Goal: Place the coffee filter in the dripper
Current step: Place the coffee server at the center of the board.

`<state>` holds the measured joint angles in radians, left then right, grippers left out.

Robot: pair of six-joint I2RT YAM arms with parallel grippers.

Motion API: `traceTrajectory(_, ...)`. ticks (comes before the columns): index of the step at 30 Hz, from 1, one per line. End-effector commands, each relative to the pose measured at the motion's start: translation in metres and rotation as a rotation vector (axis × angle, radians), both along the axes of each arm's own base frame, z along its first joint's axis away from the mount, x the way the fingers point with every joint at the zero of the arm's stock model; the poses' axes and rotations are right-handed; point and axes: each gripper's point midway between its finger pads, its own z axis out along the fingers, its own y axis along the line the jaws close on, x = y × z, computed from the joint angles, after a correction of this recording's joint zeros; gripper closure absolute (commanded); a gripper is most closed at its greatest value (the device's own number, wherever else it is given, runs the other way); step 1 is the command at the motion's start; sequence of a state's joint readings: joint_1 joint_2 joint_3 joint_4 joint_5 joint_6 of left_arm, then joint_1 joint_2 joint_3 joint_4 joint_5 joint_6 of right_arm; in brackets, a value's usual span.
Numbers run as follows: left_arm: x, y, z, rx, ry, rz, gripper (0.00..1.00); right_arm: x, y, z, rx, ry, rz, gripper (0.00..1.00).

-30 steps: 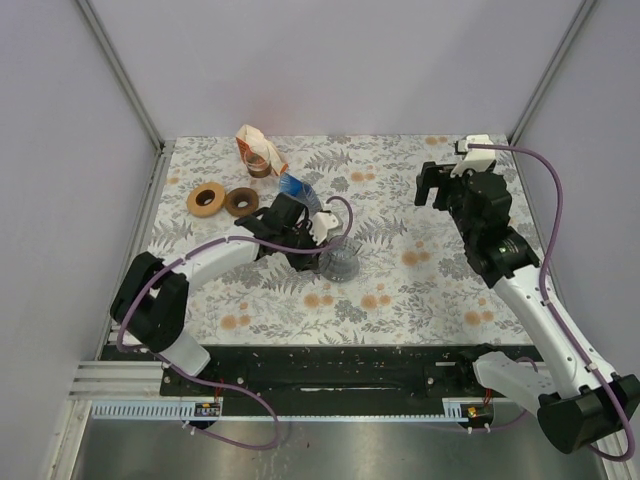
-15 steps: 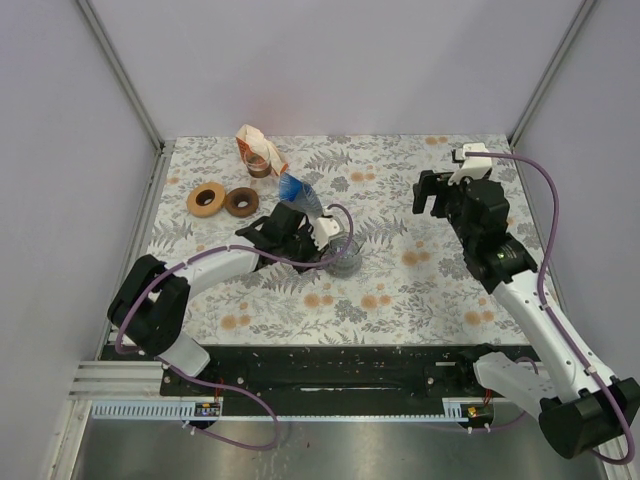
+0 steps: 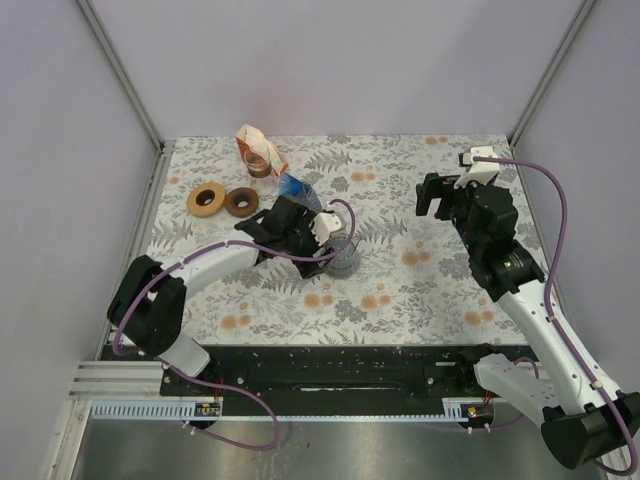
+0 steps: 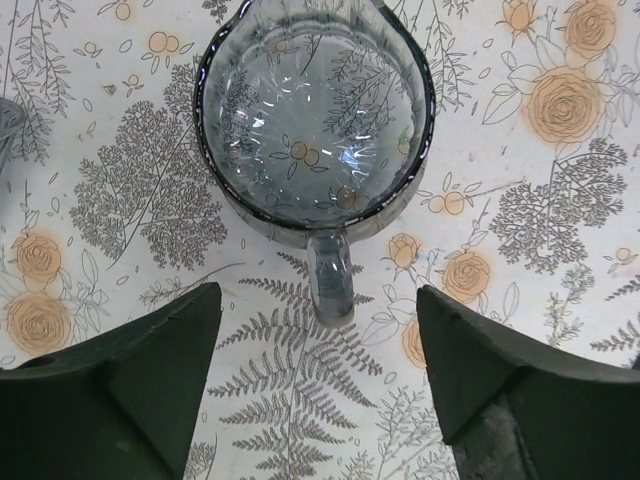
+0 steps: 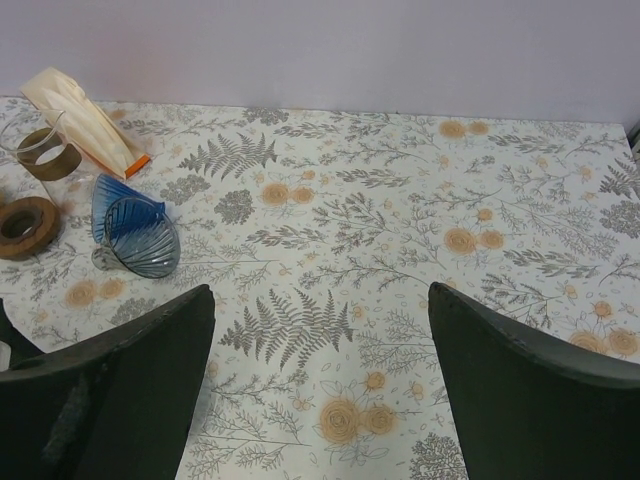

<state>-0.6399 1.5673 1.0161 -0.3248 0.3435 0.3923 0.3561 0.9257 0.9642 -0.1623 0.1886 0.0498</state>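
Left gripper [image 4: 318,305] is held spread over a clear glass cup [image 4: 310,120], whose handle lies between the fingers, apart from both. Right gripper [image 5: 320,300] is held open above the table [image 5: 420,200]. The blue dripper [image 5: 135,235] is seen tipped on its side, and the cream coffee filter [image 5: 75,115] lies beyond it.

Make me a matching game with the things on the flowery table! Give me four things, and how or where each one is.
Things:
1. blue dripper
2. clear cup
3. brown rings
4. paper filter

States:
A. upright, below the open left end effector
B. cream, by the far edge
C. lying on its side
D. two side by side, near the left edge

Pairs: 1-C, 2-A, 3-D, 4-B
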Motion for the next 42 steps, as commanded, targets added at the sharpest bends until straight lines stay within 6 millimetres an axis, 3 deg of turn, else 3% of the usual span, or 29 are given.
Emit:
traceTrajectory(1, 0.003, 0.000, 0.055, -0.044, -0.102, -0.007, 0.14, -0.006, 0.004, 0.017, 0.025, -0.054, 0.029, 0.05)
traceTrajectory(8, -0.010, 0.033, 0.112, -0.029, -0.210, 0.018, 0.11, -0.009, 0.010, 0.011, 0.040, -0.003, 0.060, 0.04)
traceTrajectory(12, 0.010, 0.073, 0.143, -0.046, -0.226, 0.163, 0.10, -0.007, 0.017, -0.001, 0.050, 0.047, 0.085, 0.04)
traceTrajectory(15, 0.030, 0.107, 0.151, -0.057, -0.222, 0.300, 0.10, -0.005, 0.021, -0.006, 0.049, 0.074, 0.094, 0.04)
traceTrajectory(25, 0.126, 0.219, 0.145, 0.011, -0.294, 0.888, 0.10, -0.011, 0.016, -0.010, 0.047, 0.114, 0.080, 0.01)
traceTrajectory(31, 0.170, 0.282, 0.122, 0.107, -0.287, 1.310, 0.11, -0.013, 0.019, -0.014, 0.063, 0.140, 0.084, 0.01)
traceTrajectory(35, 0.191, 0.285, 0.121, 0.074, -0.297, 1.381, 0.11, -0.011, 0.019, -0.018, 0.069, 0.153, 0.080, 0.01)
traceTrajectory(42, 0.211, 0.271, 0.090, 0.074, -0.225, 1.321, 0.17, -0.005, 0.020, -0.027, 0.054, 0.182, 0.068, 0.01)
